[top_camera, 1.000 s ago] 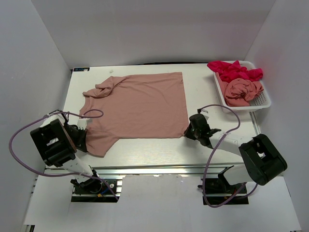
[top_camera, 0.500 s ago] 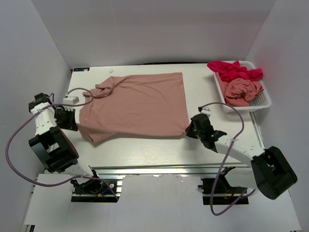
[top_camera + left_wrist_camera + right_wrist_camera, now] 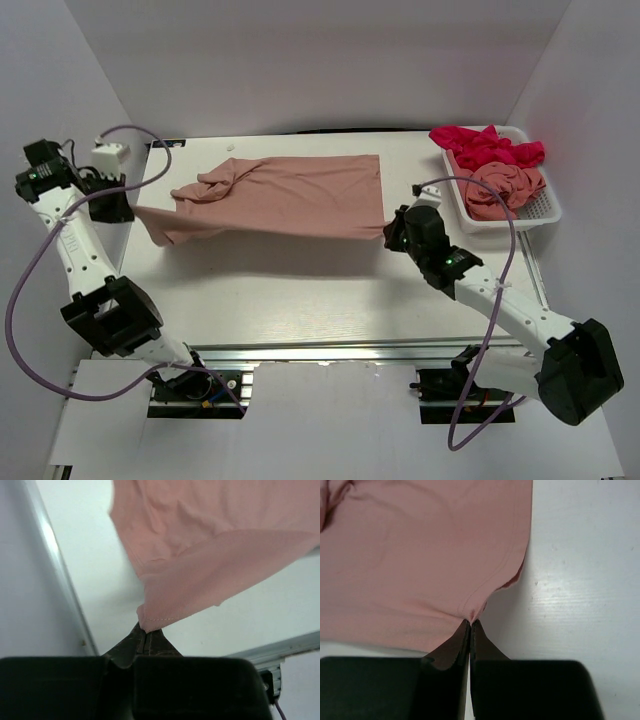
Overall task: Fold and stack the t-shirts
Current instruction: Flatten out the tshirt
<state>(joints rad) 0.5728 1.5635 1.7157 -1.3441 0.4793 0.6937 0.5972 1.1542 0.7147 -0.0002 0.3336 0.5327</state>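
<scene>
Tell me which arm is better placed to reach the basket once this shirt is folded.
The right. The right gripper, shut on a corner of the pink shirt, is close beside the basket; the left gripper pinches the opposite corner, far across the table.

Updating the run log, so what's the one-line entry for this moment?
left pincer: shut on pink t-shirt corner | right pincer: shut on opposite near corner | near edge held above table | basket: bunched shirts

top: overhead, whole table (image 3: 330, 300) | wrists: close-up | shared: pink t-shirt (image 3: 290, 195)
</scene>
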